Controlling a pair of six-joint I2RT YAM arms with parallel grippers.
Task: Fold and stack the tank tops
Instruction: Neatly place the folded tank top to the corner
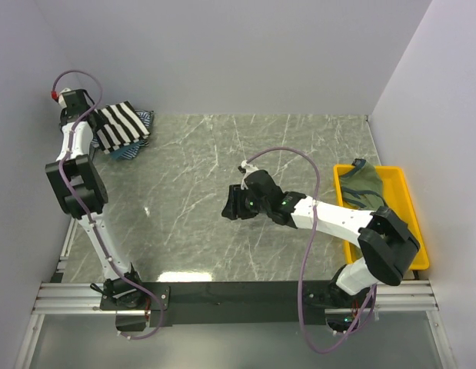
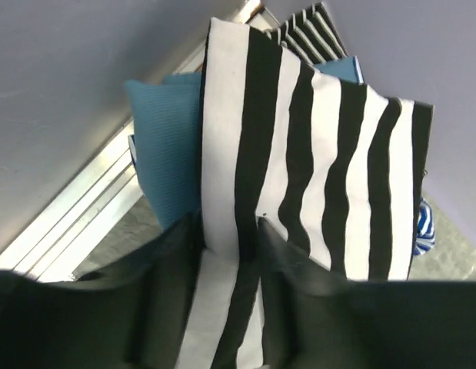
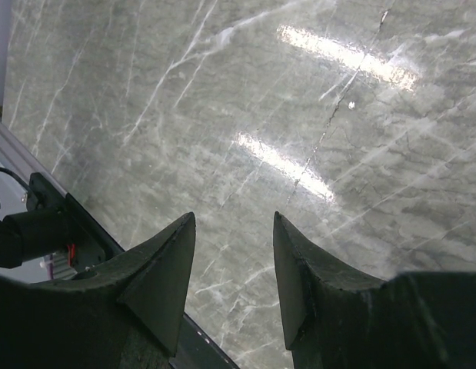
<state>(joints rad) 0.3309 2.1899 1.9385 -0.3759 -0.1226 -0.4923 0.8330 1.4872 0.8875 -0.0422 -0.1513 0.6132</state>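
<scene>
Top external view: three of the four tops look dealt with. The black-and-white striped tank top lies folded on top of a pile at the 10 o'clock corner of the table. The fine blue-and-white striped one peeks out from under it on the 4 o'clock side. Left wrist view adds the teal-blue top, also folded and under the bold stripes, sticking out toward 9 o'clock.

What's left, I reckon, is the olive-green tank top. It's unfolded and bunched up in the 12 o'clock end of the yellow tray, way over at 3 o'clock, well apart from the pile.

Orientation: in the left wrist view the bold striped piece runs lengthwise from the fingers at 6 o'clock up toward 12. The stripes follow that same line and a fold edge faces the camera. From above it looks close to square, so I wouldn't call a long axis there. The olive one is a heap with no clear direction.

Grippers: the left gripper has its fingers either side of the near edge of the striped top, with cloth between them. Honestly can't tell if it's pinching or letting go. The right gripper hangs over bare marble near the table's centre, fingers spread with nothing in them
</scene>
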